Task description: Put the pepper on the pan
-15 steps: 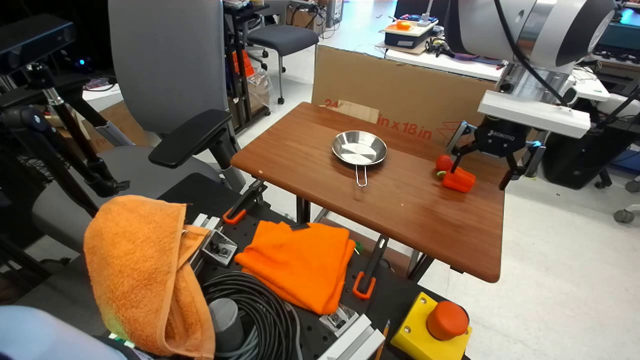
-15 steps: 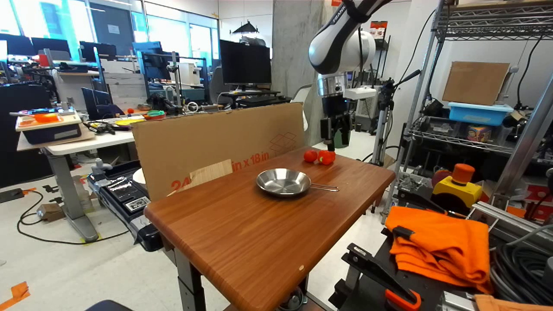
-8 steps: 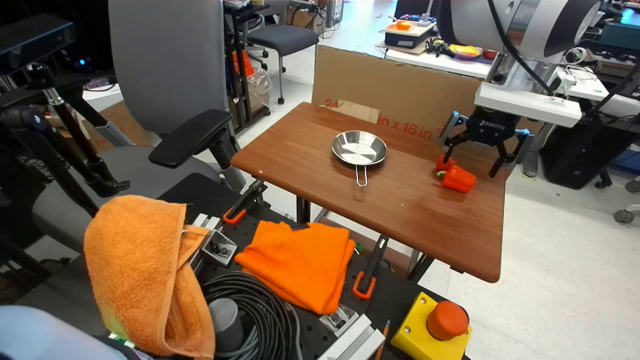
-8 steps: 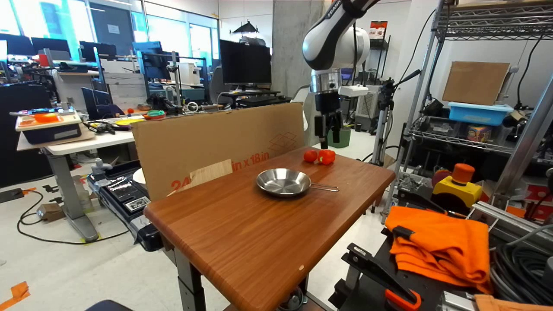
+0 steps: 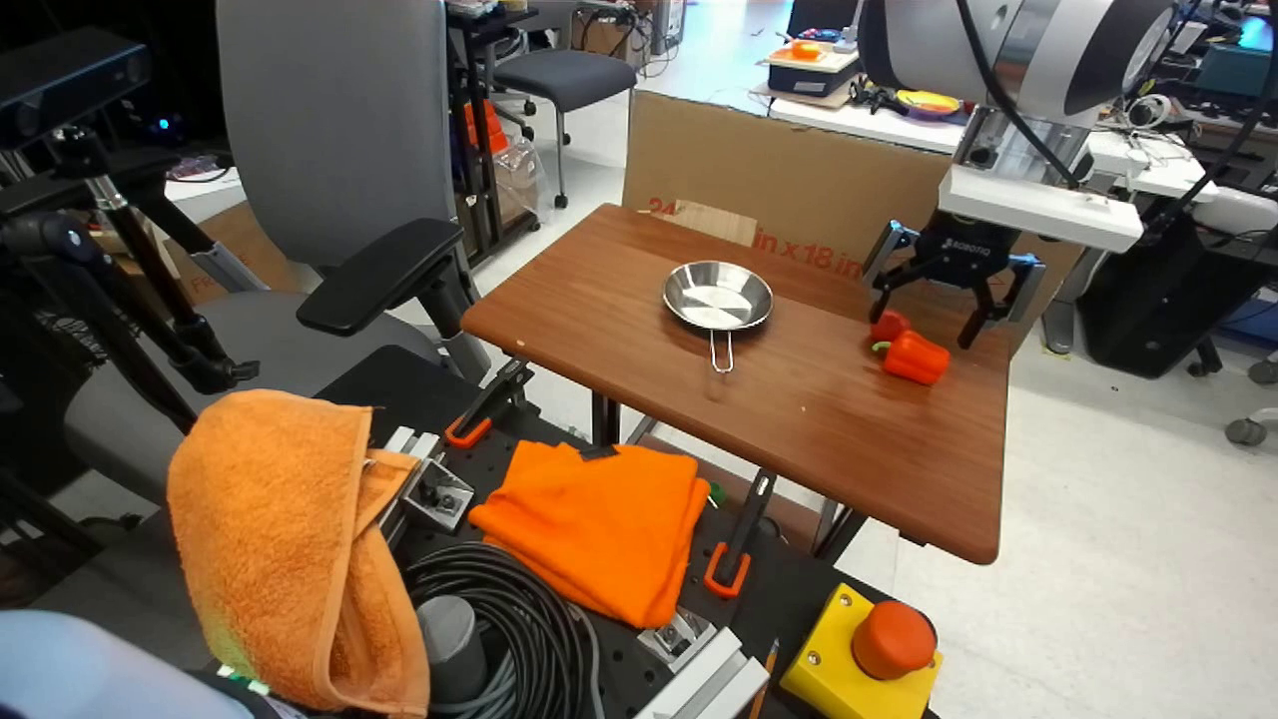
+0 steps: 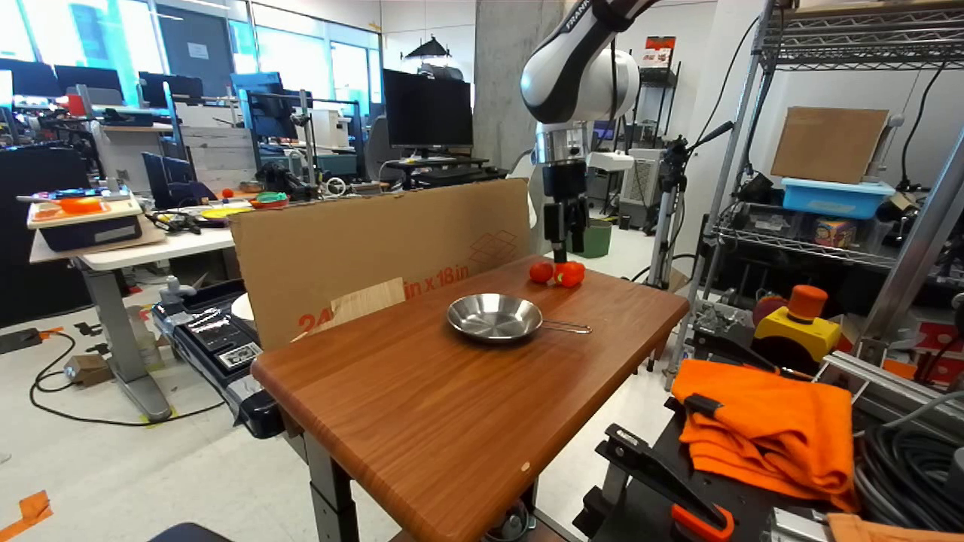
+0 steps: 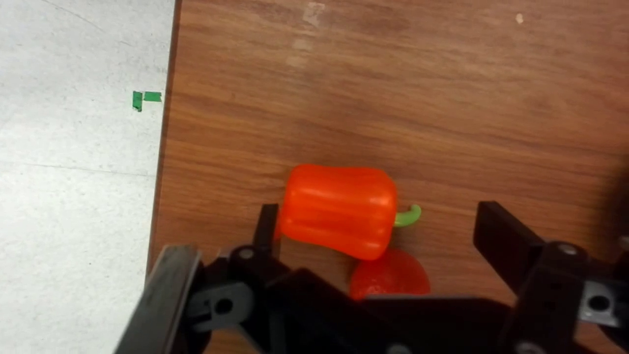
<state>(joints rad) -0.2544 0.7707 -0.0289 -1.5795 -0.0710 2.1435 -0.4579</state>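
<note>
The pepper (image 5: 917, 359) is orange-red and glossy with a green stem. It lies on its side near the table's end and also shows in an exterior view (image 6: 569, 274) and in the wrist view (image 7: 339, 209). The silver pan (image 5: 719, 290) sits on the table apart from it, with its wire handle toward the table's long edge; it also shows in an exterior view (image 6: 495, 320). My gripper (image 5: 921, 327) is open and empty above the pepper and the red lump. In the wrist view, the pepper lies between and just beyond the fingers (image 7: 268, 223), nearer the left one.
A smaller red lump (image 7: 390, 275) lies against the pepper, partly hidden by the gripper in the wrist view. An upright cardboard sheet (image 6: 392, 241) stands along the table's far edge. The wooden table (image 5: 799, 439) ends close beside the pepper.
My open gripper has moved left and toward the cardboard, over the pepper and red lump. The pepper, lump and pan have not moved.
</note>
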